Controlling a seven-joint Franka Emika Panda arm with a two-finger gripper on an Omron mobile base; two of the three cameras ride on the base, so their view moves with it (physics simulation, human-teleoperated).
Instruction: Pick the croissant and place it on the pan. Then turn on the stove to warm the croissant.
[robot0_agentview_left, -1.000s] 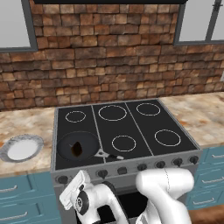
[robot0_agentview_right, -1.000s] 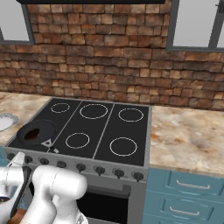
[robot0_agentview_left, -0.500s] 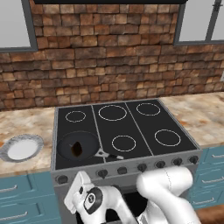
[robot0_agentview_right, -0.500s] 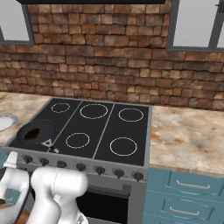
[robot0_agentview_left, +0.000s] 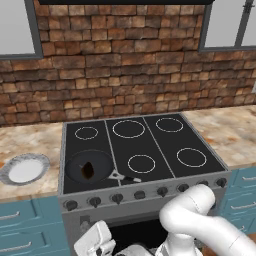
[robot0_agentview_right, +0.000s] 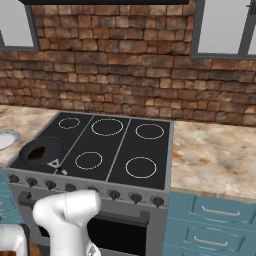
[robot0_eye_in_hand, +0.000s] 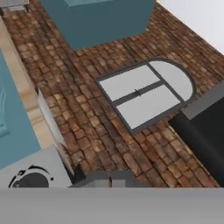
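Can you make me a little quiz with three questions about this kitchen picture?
1. True or false: the croissant lies in the pan.
2. Where does the pan sit on the stove? A) front left burner B) back right burner C) middle burner
3. What round white thing rests on the counter left of the stove?

Key: 1. True. 2. A, front left burner, seen from the base views. 3. The plate.
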